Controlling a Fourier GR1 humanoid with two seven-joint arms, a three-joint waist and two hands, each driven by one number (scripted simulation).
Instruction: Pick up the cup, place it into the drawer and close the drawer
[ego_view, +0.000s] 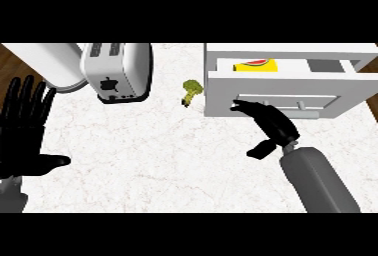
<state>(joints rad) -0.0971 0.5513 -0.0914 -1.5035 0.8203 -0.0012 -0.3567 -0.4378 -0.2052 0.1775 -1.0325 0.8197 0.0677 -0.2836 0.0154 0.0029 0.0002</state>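
1. Head view: looking steeply down on a white marbled surface (148, 160), with a silver toaster (117, 72) standing at the upper left beside a pale rounded object (52, 65) of unclear kind.
2. Sitting at the upper right, a white drawer unit (288, 50) with its drawer (277, 97) pulled open; lying inside at the back, a yellow item bearing a watermelon picture (257, 66).
3. Lying on the surface just left of the drawer front, a small green-yellow object (192, 91), shape too small to tell; no cup clearly showing, so cannot tell where it is.
4. Reaching to the drawer front, the right hand (269, 122), fingers (247, 106) extended and close together, tips touching the front panel, thumb hanging apart below, holding nothing.
5. Resting at the left edge, the left hand (26, 135), fingers spread and upright, palm open, thumb pointing right.
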